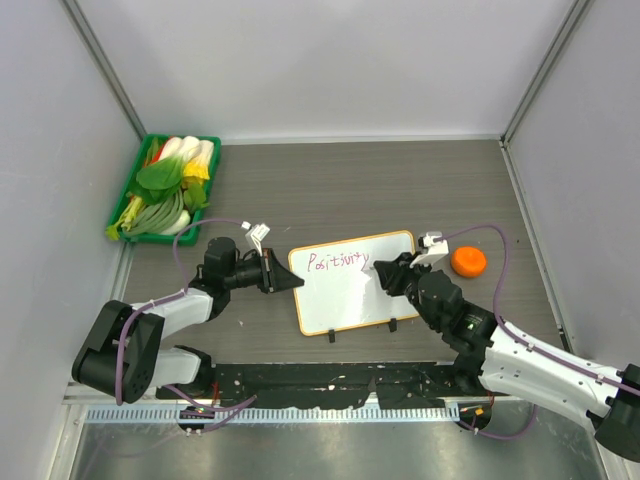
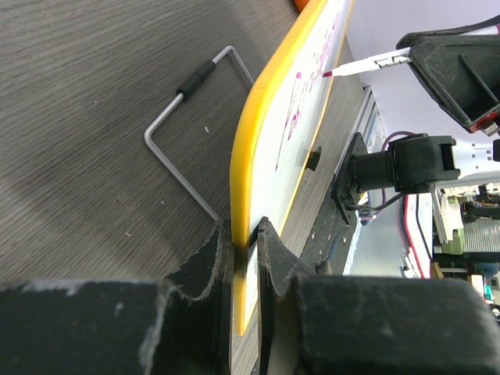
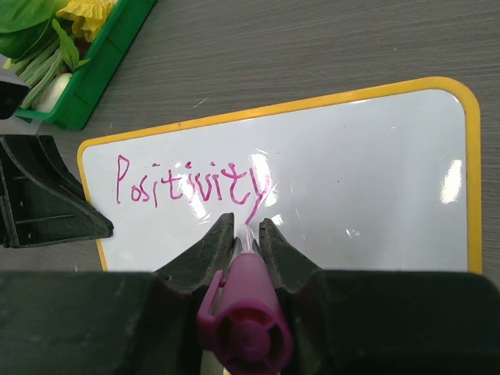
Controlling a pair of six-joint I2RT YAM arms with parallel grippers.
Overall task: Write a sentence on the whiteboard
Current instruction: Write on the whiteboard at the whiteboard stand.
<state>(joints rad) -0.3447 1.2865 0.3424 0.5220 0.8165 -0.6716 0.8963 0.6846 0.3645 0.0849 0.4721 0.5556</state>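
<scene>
My left pincer (image 2: 244, 234) clamps narrow on the whiteboard (image 3: 359, 180) at its left edge so it cannot slide. My right pincer (image 3: 247, 233) grips the marker (image 3: 244, 320), with its tip at the end of the sentence (image 3: 191, 183), which reads only "Positivity" along the board's top.

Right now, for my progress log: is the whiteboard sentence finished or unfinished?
Unfinished: the sentence reads only "Positivity"; the rest of the whiteboard is blank.

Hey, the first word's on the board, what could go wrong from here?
1. The left gripper pinches only one edge of the small orange-framed whiteboard, so pen pressure might pivot it.
2. The right gripper holds the purple marker close beside the pink handwritten word; it may smear fresh ink.
</scene>
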